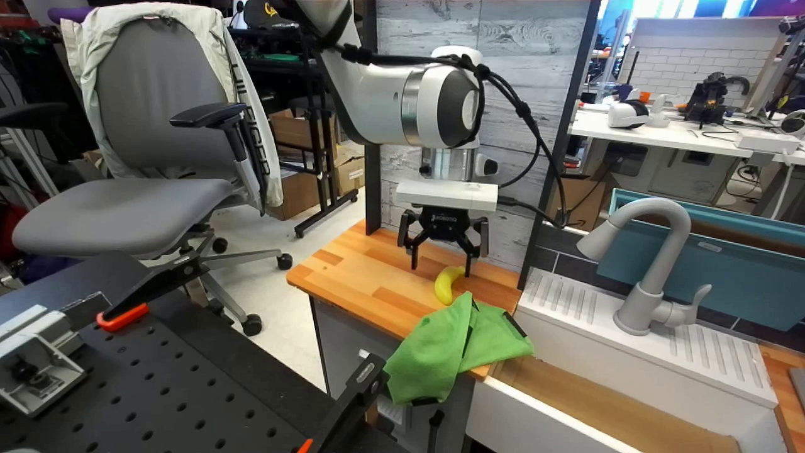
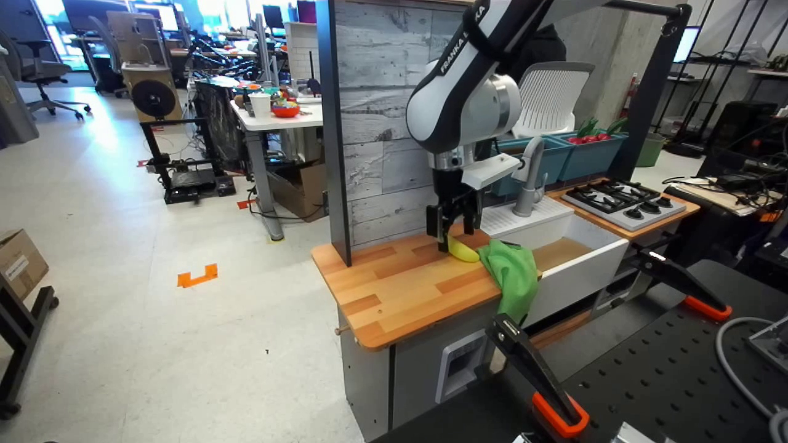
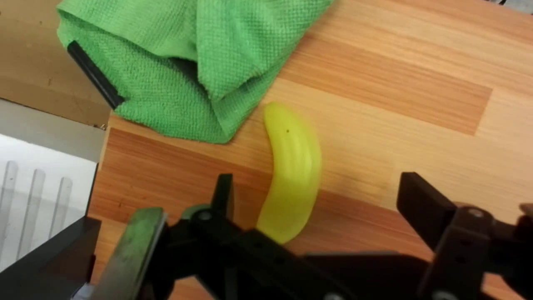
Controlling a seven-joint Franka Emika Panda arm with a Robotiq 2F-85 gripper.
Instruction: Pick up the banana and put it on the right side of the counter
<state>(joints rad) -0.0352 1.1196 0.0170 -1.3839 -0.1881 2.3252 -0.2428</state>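
A yellow banana lies on the wooden counter and shows in both exterior views (image 1: 444,289) (image 2: 463,250) and in the wrist view (image 3: 295,166). The wooden counter (image 1: 352,267) (image 2: 394,295) (image 3: 441,162) is a light and dark striped board. My gripper (image 1: 441,268) (image 2: 456,239) (image 3: 317,181) is open above the banana, pointing down. In the wrist view the banana is between the two fingers, closer to the left one, with a gap on each side. The banana's lower end there is partly hidden by the gripper. The fingers hold nothing.
A green cloth (image 1: 434,352) (image 2: 511,271) (image 3: 166,91) lies beside the banana and hangs over the counter's front edge. A white sink (image 1: 534,421) (image 2: 572,280) with a grey faucet (image 1: 666,251) (image 2: 529,175) adjoins the counter. A wood-patterned panel (image 1: 528,82) (image 2: 388,111) stands behind.
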